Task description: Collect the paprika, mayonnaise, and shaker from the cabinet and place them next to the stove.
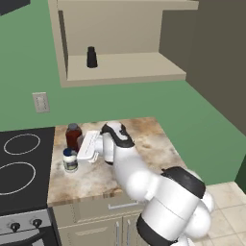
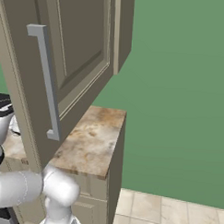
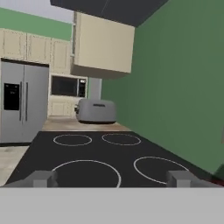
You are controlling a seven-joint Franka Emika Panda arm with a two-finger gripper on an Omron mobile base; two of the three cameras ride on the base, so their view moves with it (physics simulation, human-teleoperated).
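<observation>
With paprika and mayonnaise set on the worktop beside the stove, the tool stands apart, empty, while the shaker waits in the cabinet.

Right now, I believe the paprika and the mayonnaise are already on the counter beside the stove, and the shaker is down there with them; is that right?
Not quite. The paprika and mayonnaise do stand on the counter beside the stove, but the shaker is on the cabinet shelf, as the left base view shows.
</observation>
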